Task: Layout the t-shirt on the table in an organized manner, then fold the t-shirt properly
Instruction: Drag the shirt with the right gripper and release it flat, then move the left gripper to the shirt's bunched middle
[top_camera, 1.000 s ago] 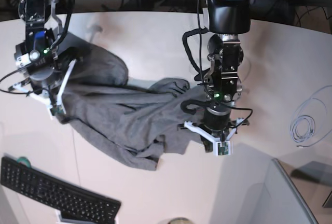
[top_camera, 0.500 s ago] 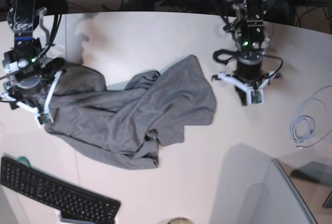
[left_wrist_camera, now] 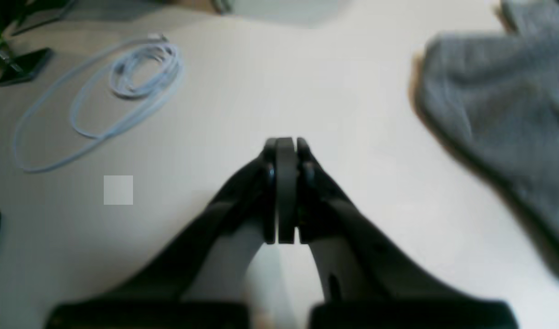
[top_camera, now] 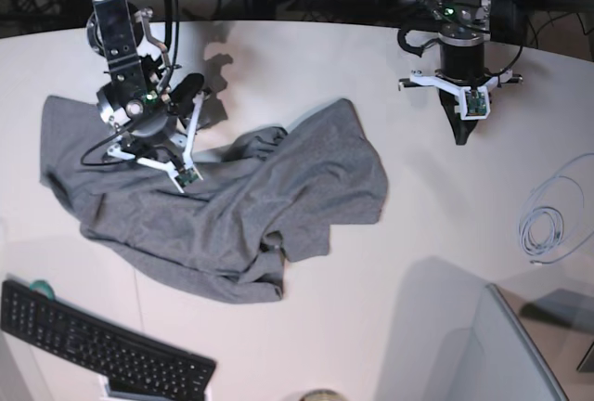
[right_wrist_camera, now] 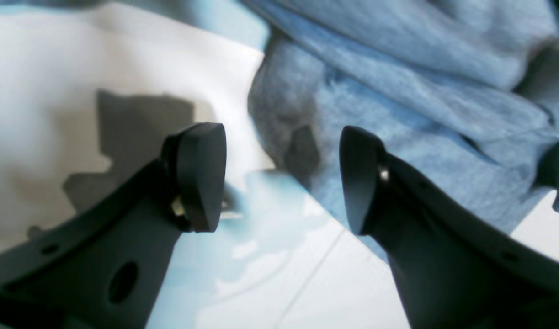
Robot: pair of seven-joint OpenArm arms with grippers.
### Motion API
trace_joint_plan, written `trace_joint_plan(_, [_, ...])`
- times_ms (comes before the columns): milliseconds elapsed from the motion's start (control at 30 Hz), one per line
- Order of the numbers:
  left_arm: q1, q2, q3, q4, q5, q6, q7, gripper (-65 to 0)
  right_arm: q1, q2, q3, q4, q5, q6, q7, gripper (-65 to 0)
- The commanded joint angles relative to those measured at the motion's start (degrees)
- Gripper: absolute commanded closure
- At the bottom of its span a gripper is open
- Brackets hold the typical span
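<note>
From my left wrist, my left fingers (left_wrist_camera: 286, 151) are pressed flat together with nothing between them, hovering over bare white worktop (left_wrist_camera: 306, 82); the grey t-shirt (left_wrist_camera: 503, 123) lies off to the right of them, apart from the tips, and a coiled pale cable (left_wrist_camera: 124, 87) rests on the worktop on the opposite side of the fingers from the shirt. From my right wrist, my right fingers (right_wrist_camera: 281, 176) stand wide apart and empty; the t-shirt (right_wrist_camera: 398, 100) fills the area beyond them, one rumpled fold of it lying just past the gap, while the worktop (right_wrist_camera: 55, 55) shows bare beside the shirt's edge. Whether a fingertip touches the cloth I cannot tell. From the base camera, the t-shirt (top_camera: 232, 206) is spread in loose wrinkles across the worktop (top_camera: 325, 345), unfolded. My right fingers (top_camera: 176, 155) are over the shirt's upper part, and my left fingers (top_camera: 461, 127) hang over bare worktop well away from the shirt's far edge. A black keyboard (top_camera: 93, 341) sits near the shirt's lower hem, and the cable (top_camera: 548, 225) lies well apart from the shirt.
</note>
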Motion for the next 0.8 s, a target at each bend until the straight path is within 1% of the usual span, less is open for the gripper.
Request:
trace_joint_plan(0, [0.4, 0.0, 1.4, 0.4, 0.1, -0.4, -1.3, 0.0, 1.4, 0.0, 0.5, 0.8, -0.6, -0.4, 0.6, -36.2])
trace_joint_plan(133, [0.1, -0.1, 8.6, -2.3, 0.7, -0.4, -1.3, 0.0, 3.0, -1.2, 0.1, -0.6, -0.6, -0.4, 0.6, -36.2])
trace_joint_plan(300, [-2.5, -0.1, 18.8, -8.5, 0.7, -0.4, -1.3, 0.0, 7.1, -1.6, 0.6, -9.5, -0.6, -0.4, 0.7, -35.9])
trace_joint_plan(333, [-2.9, -0.1, 20.4, -10.0, 0.7, -0.4, -1.3, 0.0, 7.7, -1.6, 0.6, -10.9, -0.6, -0.4, 0.9, -34.8])
trace_joint_plan(367, [-3.5, -0.1, 21.7, -11.3, 0.7, -0.4, -1.3, 0.0, 7.8, -1.6, 0.6, -12.1, -0.6, -0.4, 1.7, -31.7])
trace_joint_plan(400, [-4.6, 0.0, 23.1, -12.4, 0.7, -0.4, -1.3, 0.0, 7.8, -1.6, 0.6, -13.0, -0.6, -0.4, 3.1, -25.5])
trace_joint_plan(433, [-5.4, 0.1, 24.0, -13.5, 0.7, -0.4, -1.3, 0.0, 7.8, -1.6, 0.6, -13.6, -0.6, -0.4, 3.9, -17.7])
trace_joint_plan(467, [-6.4, 0.1, 25.1, -15.1, 0.5, -0.4, -1.3, 0.0, 7.8, -1.6, 0.6, -13.7, -0.6, -0.4, 4.3, -8.6])
trace_joint_plan(500, [-7.2, 0.1, 25.9, -16.3, 0.2, -0.4, -1.3, 0.0, 7.5, -1.6, 0.6, -13.6, -0.6, -0.4, 4.1, -3.9])
trace_joint_plan(567, [-9.4, 0.2, 26.7, -18.8, 0.2, -0.4, -1.3, 0.0, 5.7, -1.6, 0.3, -11.4, -0.6, -0.4, 3.1, -3.2])
trace_joint_plan(633, [-11.4, 0.3, 27.0, -20.5, 0.2, -0.3, -1.3, 0.0, 2.7, -1.6, -0.1, -6.1, -0.6, -0.4, 2.2, -3.2])
trace_joint_plan(667, [-12.3, 1.0, 26.7, -20.8, 0.1, -0.3, -1.3, 0.0, 0.6, -1.6, -0.1, -2.8, -0.6, -0.4, 1.3, -3.0])
trace_joint_plan(700, [-13.3, 1.8, 26.3, -20.8, 0.1, -0.3, -1.3, 0.0, -1.3, -1.6, -0.4, 0.6, -0.6, 0.4, 0.4, -3.0])
trace_joint_plan(767, [-15.0, 2.5, 26.2, -20.1, 0.1, -0.1, -1.3, 0.0, -4.6, -1.2, -1.6, 6.2, -0.6, 4.7, -1.9, -3.0])
